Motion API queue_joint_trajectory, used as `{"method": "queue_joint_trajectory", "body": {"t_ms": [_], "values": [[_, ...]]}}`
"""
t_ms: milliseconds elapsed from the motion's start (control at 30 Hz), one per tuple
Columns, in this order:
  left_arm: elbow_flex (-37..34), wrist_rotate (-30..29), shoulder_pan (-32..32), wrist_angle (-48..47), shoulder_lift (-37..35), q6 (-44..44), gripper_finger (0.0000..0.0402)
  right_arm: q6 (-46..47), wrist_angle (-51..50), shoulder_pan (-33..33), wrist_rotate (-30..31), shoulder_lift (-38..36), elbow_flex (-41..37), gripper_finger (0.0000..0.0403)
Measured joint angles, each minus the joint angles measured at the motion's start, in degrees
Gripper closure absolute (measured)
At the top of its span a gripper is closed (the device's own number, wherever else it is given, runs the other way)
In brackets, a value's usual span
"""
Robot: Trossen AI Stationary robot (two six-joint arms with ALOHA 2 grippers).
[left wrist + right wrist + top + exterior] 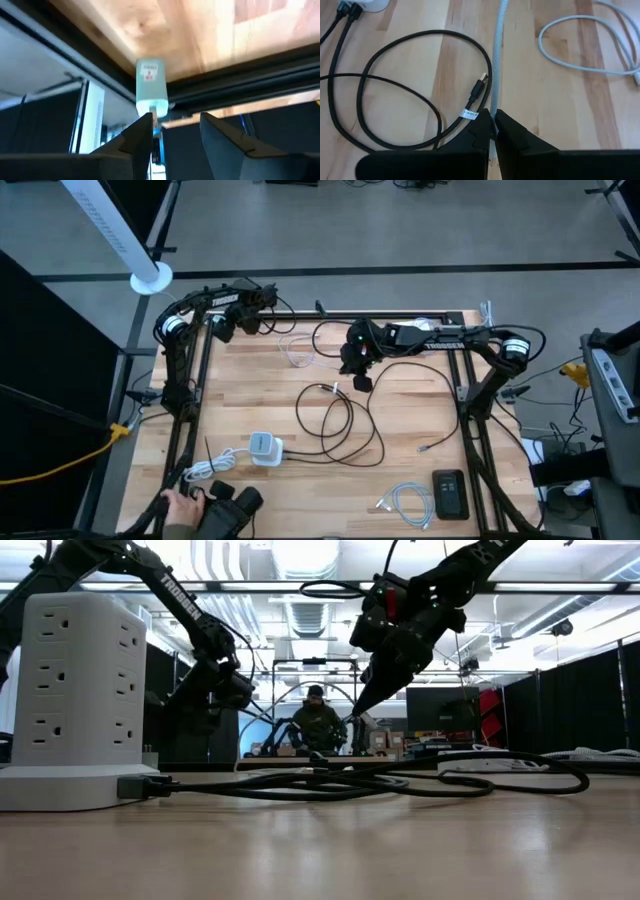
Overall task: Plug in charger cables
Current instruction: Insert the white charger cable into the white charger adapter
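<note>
Right up against the low camera stands the white outlet tower [78, 690], with one black plug [140, 786] already seated in its base. From above I read that as the white adapter block [265, 447] near my left front corner, its black cable [345, 425] looping across the middle of the worktop [420, 395].

I'd call us early to midway. One black lead is in; the rest looks undone. My right claw [493, 125] is pinched together on a pale braided cable [498, 55], which runs straight away from the fingertips over the boards. Just beside it lies the black cable's free USB tip [479, 85], unplugged, with a small white label [469, 114] on the lead near the claw. In the overhead view that right claw [358, 367] hangs above the worktop's far middle.

A loose white cable [296, 352] sits coiled near the far edge, untouched. Another grey-white coil [404, 500] lies at the near right, next to a black oblong device [450, 493]. Both still need homes, I judge.

My left claw [175, 125] waits up at the far left corner with its fingers apart, gripping nothing, looking past the worktop edge at a pale blue bottle-like object [151, 87]. I can't say what that is.

Containers: I see none on the worktop, so nothing to report inside any. A person's hand [180, 502] rests at the near left edge.
</note>
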Motion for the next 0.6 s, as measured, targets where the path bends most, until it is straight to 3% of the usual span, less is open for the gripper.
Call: {"method": "queue_joint_trajectory", "body": {"t_ms": [233,400,600], "values": [[0.1,-0.5,1.8,1.7,-0.1,0.9,0.0157,0.0,-0.8,1.5,-0.1,0.0,-0.3,0.0403],[-1.1,-4.7,4.1,3.5,-0.1,1.5,0.0087,-0.2,-0.8,2.1,0.0,0.0,-0.3,0.0403],[-1.4,-4.7,5.7,6.8,-0.2,0.8,0.0065,-0.8,-0.7,2.2,0.0,0.0,-0.3,0.0403]]}}
